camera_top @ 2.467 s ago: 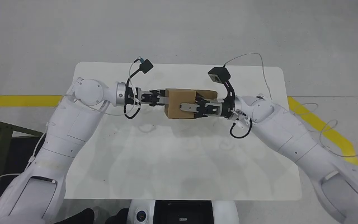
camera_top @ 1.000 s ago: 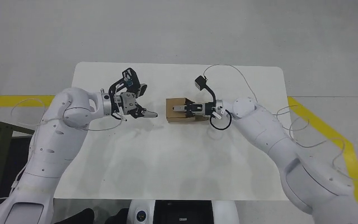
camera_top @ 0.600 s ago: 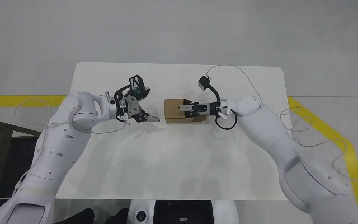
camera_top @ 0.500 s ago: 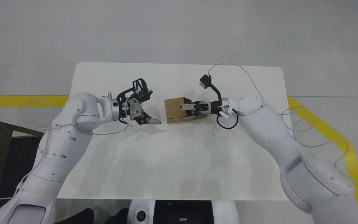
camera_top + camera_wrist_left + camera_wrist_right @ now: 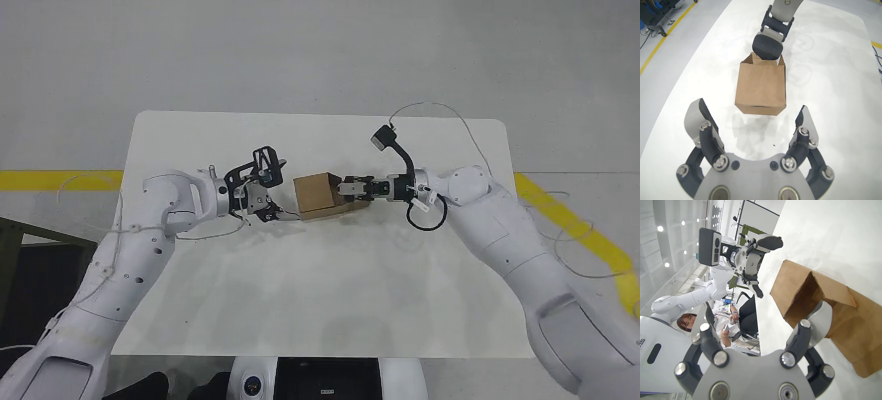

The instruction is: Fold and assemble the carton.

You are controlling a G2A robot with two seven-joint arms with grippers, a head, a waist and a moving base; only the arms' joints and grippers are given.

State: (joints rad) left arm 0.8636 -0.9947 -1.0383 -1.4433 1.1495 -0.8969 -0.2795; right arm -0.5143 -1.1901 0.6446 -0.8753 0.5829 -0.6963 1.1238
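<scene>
1. the brown carton (image 5: 320, 194) lies on its side on the white tabletop (image 5: 330, 300), around the middle of the far half, between the two arms.
2. its closed end faces the left arm. its open end, with loose flaps, faces the right arm.
3. the right pincer (image 5: 764, 313) is at the open end, released, with its fingers spread wide. one finger (image 5: 820, 315) reaches into the carton's mouth against the cardboard, and the other hangs free above the rim.
4. the left pincer (image 5: 752, 108) is also released and grasps nothing. its two fingers are spread wider than the carton and stand just short of the closed end, with a gap between them and the cardboard.
5. past the tabletop is a grey floor (image 5: 300, 60) with a yellow line (image 5: 50, 180) running across it on both sides.
</scene>
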